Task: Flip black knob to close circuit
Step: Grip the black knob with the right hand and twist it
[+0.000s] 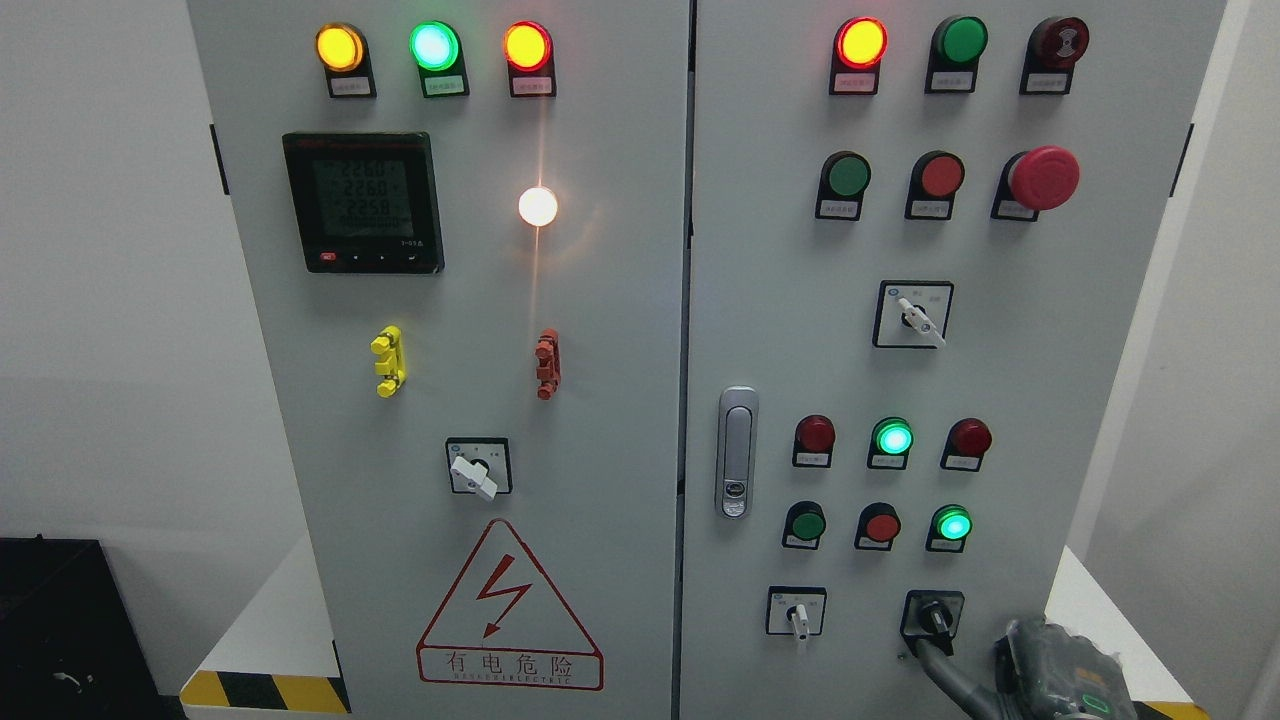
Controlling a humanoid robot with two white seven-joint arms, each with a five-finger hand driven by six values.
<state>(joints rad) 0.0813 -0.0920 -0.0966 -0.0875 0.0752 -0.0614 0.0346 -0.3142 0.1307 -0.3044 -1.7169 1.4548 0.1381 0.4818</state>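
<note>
Reaching up from the lower right corner, the right hand (pixel 1050 670) has a finger (pixel 945 665) touching the black knob (pixel 934 618), low on the cabinet's right door (pixel 1000 380). Its other fingers look loosely curled, holding nothing, likely to lever the knob round.

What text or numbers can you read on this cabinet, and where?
"有电危险": warning sign, under a lightning bolt.
"2260", "2260", "2258", roughly: meter display.
Tags under lamps, buttons and the black knob: too small to read.

head view, facing cabinet (pixel 600 400) front, close, level
</note>
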